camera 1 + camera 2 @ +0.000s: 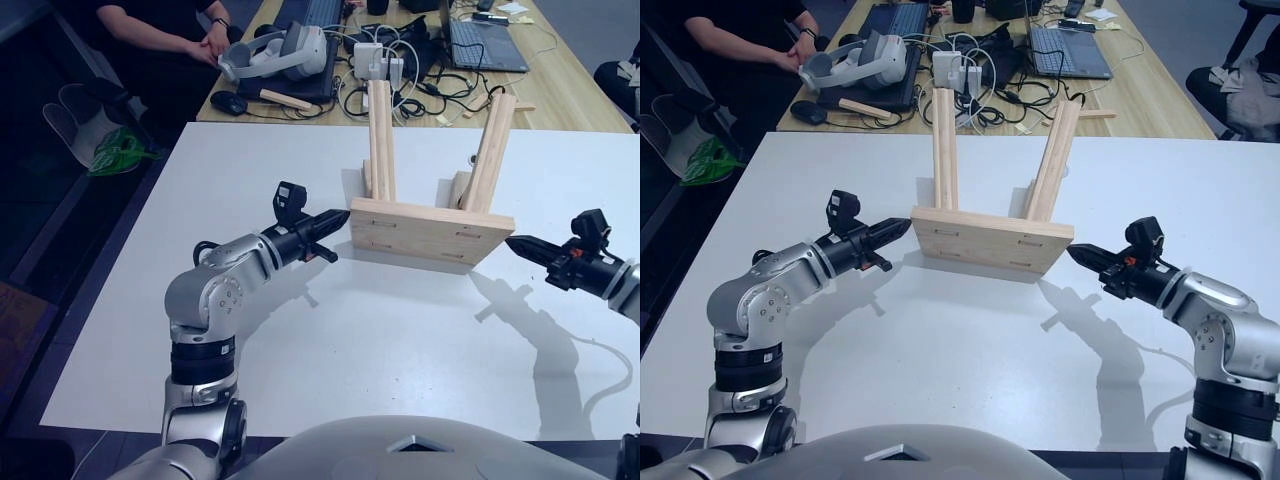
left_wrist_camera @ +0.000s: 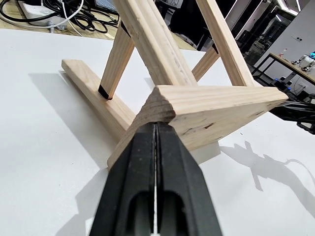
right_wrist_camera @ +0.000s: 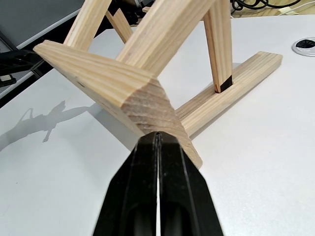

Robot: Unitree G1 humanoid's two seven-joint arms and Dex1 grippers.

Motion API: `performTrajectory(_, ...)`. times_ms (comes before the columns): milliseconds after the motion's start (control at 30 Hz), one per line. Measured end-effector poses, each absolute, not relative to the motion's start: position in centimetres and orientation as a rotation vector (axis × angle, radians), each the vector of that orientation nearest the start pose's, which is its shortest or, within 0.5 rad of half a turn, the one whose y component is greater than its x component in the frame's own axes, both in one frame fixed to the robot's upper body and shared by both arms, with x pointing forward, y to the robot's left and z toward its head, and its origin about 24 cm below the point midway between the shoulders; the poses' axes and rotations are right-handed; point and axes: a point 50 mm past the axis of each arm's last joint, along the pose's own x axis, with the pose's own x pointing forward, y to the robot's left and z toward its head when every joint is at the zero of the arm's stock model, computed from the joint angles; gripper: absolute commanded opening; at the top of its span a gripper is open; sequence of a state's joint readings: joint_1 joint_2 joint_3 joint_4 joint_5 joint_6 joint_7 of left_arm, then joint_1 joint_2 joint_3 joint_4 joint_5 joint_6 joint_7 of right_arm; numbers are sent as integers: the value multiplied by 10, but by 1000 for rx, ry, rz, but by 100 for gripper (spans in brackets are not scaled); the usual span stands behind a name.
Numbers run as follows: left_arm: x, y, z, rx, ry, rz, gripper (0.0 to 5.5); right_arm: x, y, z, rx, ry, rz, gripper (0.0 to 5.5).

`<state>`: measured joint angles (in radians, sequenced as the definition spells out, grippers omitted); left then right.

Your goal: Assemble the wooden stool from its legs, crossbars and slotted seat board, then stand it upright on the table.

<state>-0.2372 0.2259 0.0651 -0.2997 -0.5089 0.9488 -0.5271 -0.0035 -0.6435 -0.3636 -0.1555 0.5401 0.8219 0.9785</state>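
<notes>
Wooden stool (image 1: pixel 430 200), assembled, at the middle of the white bench (image 1: pixel 380 350). Rests on its side: seat board (image 1: pixel 430 232) low, slotted broad face turned toward the robot, legs (image 1: pixel 379 140) reaching away toward the far edge of the bench. Shadow under the board's near edge; cannot tell how far that edge stands off the surface.

Left gripper (image 1: pixel 345 214) at the board's left near corner, fingers (image 2: pixel 142 162) clenched together with nothing between them, tips right against the wood. Right gripper (image 1: pixel 512 241) at the opposite, right near corner, fingers (image 3: pixel 142 167) likewise pressed tight on each other and grasping nothing, tips meeting the corner's end grain. Board thus between the two grippers, one at each end, both pointing inward and low over the bench.

Beyond the white bench, a second, wooden bench (image 1: pixel 570 90) carrying a white headset (image 1: pixel 280 50), a laptop (image 1: pixel 485 45), a tangle of cables (image 1: pixel 400 60), a computer mouse (image 1: pixel 229 102) and a loose wooden stick (image 1: pixel 285 99).
</notes>
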Motion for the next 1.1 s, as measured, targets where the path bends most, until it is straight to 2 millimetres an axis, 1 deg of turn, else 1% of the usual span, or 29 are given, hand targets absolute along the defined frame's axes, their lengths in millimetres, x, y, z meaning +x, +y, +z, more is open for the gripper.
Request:
performTrajectory(67, 262, 132, 99, -286, 356, -755, 2, 218, -272, 96, 217, 443, 722, 0)
performTrajectory(200, 264, 130, 98, -287, 339, -709, 2, 221, -272, 90, 205, 423, 722, 0)
performTrajectory(367, 270, 124, 96, -279, 295, -605, 2, 226, -273, 78, 161, 444, 679, 0)
performTrajectory(467, 274, 127, 98, -237, 243, -521, 2, 228, -278, 72, 133, 455, 632, 0)
performTrajectory(533, 273, 127, 96, -208, 241, -494, 2, 229, -280, 66, 93, 479, 598, 0)
performTrajectory(633, 271, 121, 86, -163, 294, -489, 2, 231, -283, 55, 29, 541, 553, 0)
performTrajectory(733, 272, 108, 63, -84, 447, -491, 2, 238, -283, 47, -52, 588, 531, 0)
performTrajectory(800, 277, 100, 57, -44, 493, -484, 2, 243, -283, 46, -95, 607, 528, 0)
performTrajectory(933, 296, 90, 47, 56, 565, -424, 2, 256, -279, 47, -184, 630, 545, 0)
performTrajectory(1000, 300, 87, 42, 67, 584, -409, 2, 259, -278, 47, -200, 632, 549, 0)
performTrajectory(1100, 300, 83, 34, 62, 613, -408, 2, 259, -279, 46, -205, 639, 548, 0)
